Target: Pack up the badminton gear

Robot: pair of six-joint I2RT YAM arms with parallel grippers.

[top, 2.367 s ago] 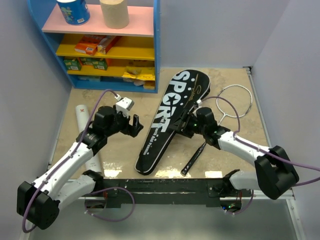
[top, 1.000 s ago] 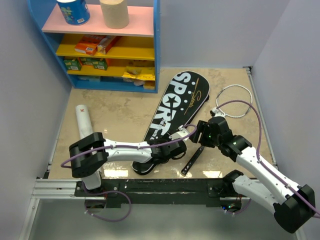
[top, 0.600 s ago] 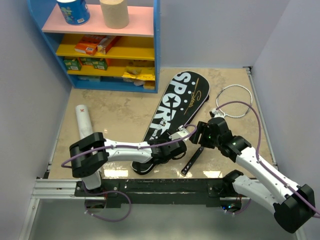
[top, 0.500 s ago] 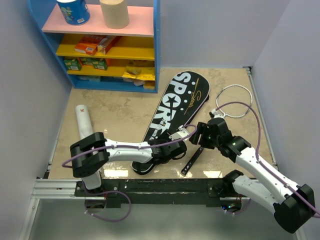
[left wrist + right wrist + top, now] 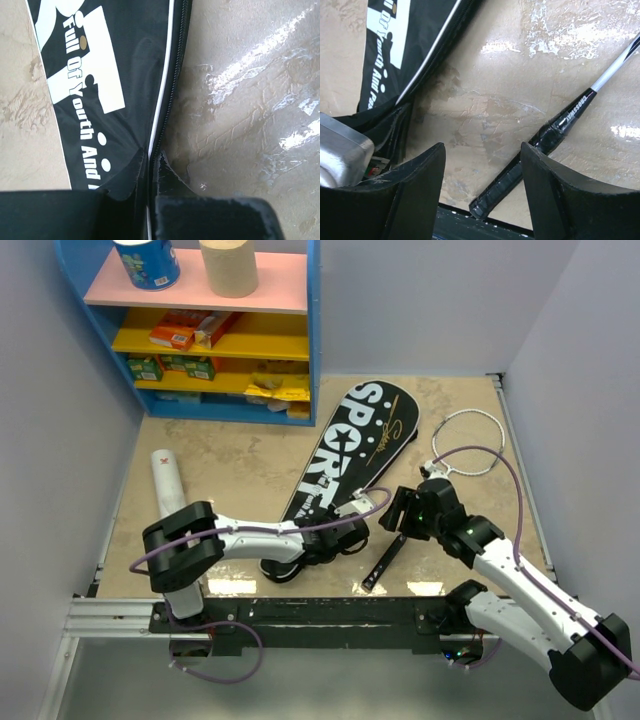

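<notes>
Two sets of jaws sat low over the near part of the tabletop (image 5: 240, 455). The left jaws were clenched on the zip edge of the black SPORT bag (image 5: 345, 455), near its narrow end. The right jaws gaped wide and held nothing, just beside that same edge. Since half a second earlier, the bag had swung slightly leftward with the left jaws. A black racket handle (image 5: 540, 145) lay on the tabletop below the right jaws, untouched. The white tube (image 5: 166, 488) lay well apart, far to the left of the left jaws.
</notes>
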